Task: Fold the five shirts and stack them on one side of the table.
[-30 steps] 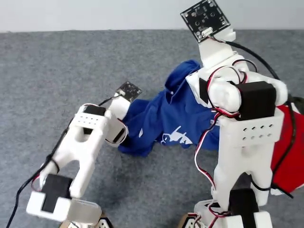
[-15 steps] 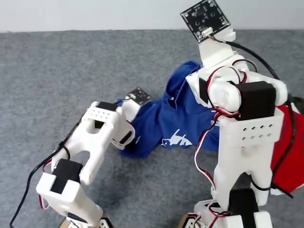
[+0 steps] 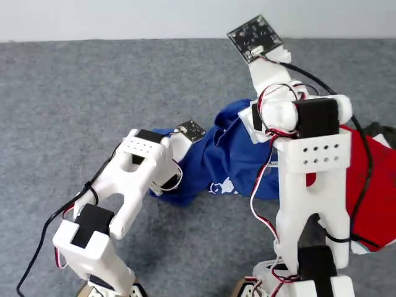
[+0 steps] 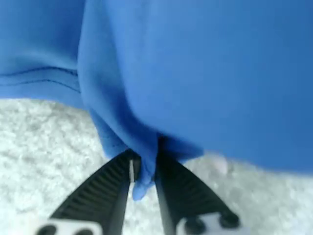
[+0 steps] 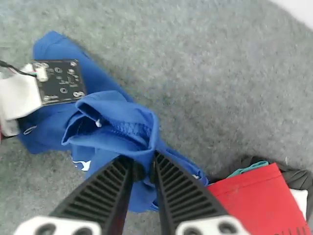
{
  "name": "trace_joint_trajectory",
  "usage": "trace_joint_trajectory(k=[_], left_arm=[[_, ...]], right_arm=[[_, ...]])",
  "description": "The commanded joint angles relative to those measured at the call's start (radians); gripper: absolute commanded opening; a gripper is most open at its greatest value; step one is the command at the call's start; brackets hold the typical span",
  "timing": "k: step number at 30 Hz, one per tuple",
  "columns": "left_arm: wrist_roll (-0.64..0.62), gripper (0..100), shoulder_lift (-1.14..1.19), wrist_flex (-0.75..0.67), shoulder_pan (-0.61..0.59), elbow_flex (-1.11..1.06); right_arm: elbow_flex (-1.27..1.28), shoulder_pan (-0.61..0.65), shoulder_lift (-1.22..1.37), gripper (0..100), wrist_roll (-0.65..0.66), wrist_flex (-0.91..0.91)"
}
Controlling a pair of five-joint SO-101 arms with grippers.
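Note:
A blue shirt [image 3: 219,158] with a white print lies crumpled in the middle of the grey table, between the two arms. My left gripper [image 4: 143,169] is shut on a fold of the blue shirt [image 4: 195,73] at its near-left edge. My right gripper [image 5: 143,169] is shut on the blue shirt [image 5: 117,129] near its collar, lifting that part off the table. A red shirt [image 3: 365,192] sits on a pile at the right edge, partly behind the right arm [image 3: 309,154]; a red shirt [image 5: 257,203] also appears beside dark cloth.
The left arm [image 3: 127,185] stands at the shirt's left side, its camera board [image 5: 56,81] over the cloth. Open grey carpet [image 3: 93,93] stretches to the left and far side. Dark and teal garments [image 5: 247,166] lie under the red one.
My left gripper has closed on the shirt's left edge. The right arm has come down slightly with the collar held up.

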State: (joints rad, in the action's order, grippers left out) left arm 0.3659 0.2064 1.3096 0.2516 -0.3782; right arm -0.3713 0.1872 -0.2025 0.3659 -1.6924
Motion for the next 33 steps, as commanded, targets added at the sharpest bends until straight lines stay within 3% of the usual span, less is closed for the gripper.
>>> trace_joint_trajectory(k=[1,9,12,17,26,33], left_arm=[[0.017,1,-0.006,0.123,-0.028,0.110],[0.017,1,-0.006,0.448,-0.236,0.475],[0.012,1,-0.031,0.446,-0.292,0.536],[0.015,1,-0.216,0.443,-0.350,0.558],[0.015,1,-0.654,0.442,-0.361,0.573],[0.014,1,-0.850,0.442,-0.358,0.572]], right_arm=[[0.084,-0.038,-0.070,1.1,-0.011,0.070],[0.161,-0.096,-0.232,1.0,-0.023,0.168],[0.161,-0.127,-0.272,1.0,-0.086,0.170],[0.124,-0.176,-0.346,1.0,-0.055,0.170],[0.015,-0.185,-0.561,1.0,-0.035,0.170],[-0.087,-0.186,-0.745,1.0,-0.035,0.160]])
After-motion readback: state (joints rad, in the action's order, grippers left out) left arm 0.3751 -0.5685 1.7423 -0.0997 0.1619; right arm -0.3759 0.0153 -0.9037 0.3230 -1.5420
